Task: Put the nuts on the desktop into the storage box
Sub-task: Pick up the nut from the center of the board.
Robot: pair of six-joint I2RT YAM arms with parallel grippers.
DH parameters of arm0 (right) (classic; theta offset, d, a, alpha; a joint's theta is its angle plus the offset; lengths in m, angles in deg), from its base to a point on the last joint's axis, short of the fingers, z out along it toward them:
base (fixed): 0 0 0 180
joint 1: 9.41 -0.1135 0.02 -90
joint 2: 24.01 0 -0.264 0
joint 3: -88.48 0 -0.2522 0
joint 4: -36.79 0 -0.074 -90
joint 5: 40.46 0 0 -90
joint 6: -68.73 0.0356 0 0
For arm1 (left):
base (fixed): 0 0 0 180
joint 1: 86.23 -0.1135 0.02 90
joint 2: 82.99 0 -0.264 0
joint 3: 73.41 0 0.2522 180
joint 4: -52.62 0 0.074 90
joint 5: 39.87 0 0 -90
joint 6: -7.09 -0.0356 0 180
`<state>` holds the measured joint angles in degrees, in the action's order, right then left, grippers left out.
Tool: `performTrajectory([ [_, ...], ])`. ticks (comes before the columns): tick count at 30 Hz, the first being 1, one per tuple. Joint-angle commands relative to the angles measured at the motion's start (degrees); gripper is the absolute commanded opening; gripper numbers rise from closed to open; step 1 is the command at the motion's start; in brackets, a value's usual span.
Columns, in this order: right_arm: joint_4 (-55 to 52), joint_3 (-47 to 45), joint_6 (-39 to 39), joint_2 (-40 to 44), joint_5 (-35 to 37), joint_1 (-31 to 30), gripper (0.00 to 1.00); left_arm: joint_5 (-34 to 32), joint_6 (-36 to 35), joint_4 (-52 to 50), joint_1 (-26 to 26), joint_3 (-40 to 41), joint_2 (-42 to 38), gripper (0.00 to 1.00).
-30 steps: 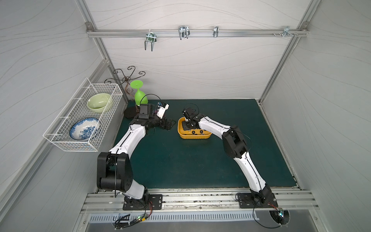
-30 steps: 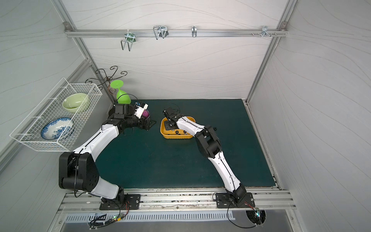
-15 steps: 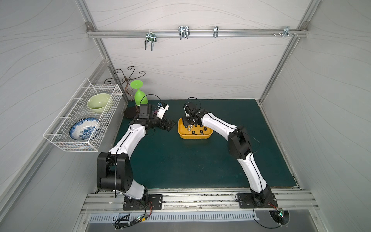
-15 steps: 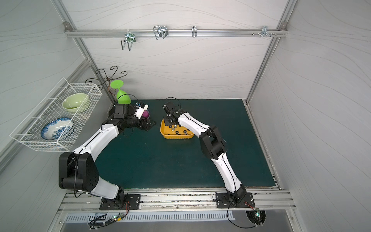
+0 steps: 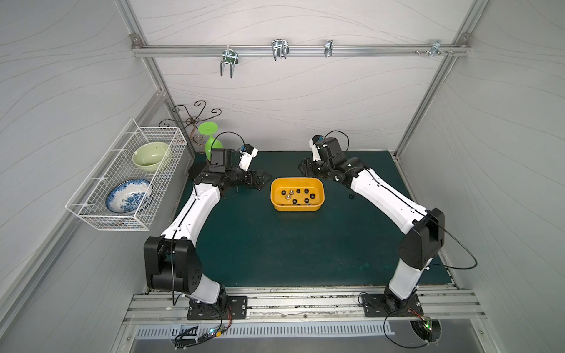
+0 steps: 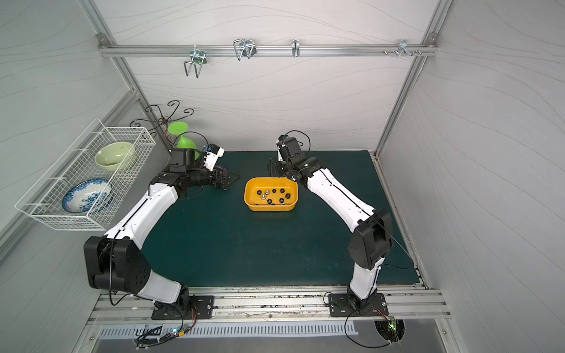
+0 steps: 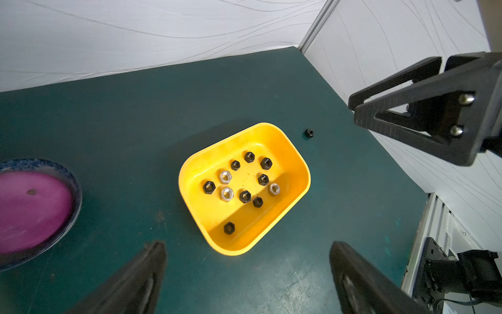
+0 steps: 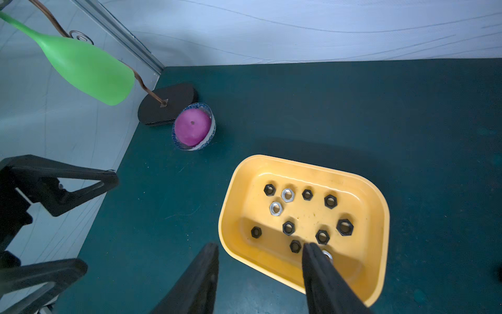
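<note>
stray nut [image 5: 352, 196] lay at three o'clock of storage box [image 5: 295, 208]; right gripper [image 8: 260, 246], half-open, empty, needed to straddle it squarely; left gripper [image 7: 248, 243] gaped empty.

Nuts [image 5: 295, 201] in yellow storage box [image 5: 293, 208]; 1 stray nut [image 5: 351, 196] on desktop [image 5: 275, 244]

Even, diffuse overhead light filled both top views. It left the white walls [image 5: 305, 101] bright and the desktop [image 5: 275, 244] with only faint, soft shadows. Wide-angle distortion stretched the scene toward the edges. In the wrist views the left gripper [image 7: 248, 244] and right gripper [image 8: 260, 246] were blurred up close. A hard-edged shadow crossed the storage box [image 7: 288, 163], and the silver nuts [image 7: 225, 177] glinted. The right wrist view looked bluish.
</note>
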<state>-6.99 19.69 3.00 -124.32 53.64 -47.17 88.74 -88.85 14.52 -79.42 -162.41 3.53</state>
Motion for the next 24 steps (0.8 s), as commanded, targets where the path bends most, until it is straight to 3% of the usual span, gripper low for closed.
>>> performTrajectory([
  [1,0.90,-4.23,1.25,4.34,1.12,2.22,0.53,1.13,-0.03,3.51,4.07,-2.91,-0.80,0.98],
  [6,-0.73,-10.53,4.64,9.53,2.03,7.61,0.54,4.19,-2.02,3.67,9.04,-6.22,2.75,0.98],
  [13,-1.41,-17.44,2.67,14.02,6.54,12.93,0.74,4.68,-5.75,-0.60,15.64,-12.71,8.11,0.98],
  [19,-4.26,-18.70,1.65,11.59,6.02,17.94,0.97,4.56,-6.22,0.05,20.58,-12.22,10.97,0.98],
  [24,-4.50,-19.41,3.05,7.99,2.50,22.42,0.99,3.67,-6.93,0.23,23.50,-11.63,13.31,0.98],
])
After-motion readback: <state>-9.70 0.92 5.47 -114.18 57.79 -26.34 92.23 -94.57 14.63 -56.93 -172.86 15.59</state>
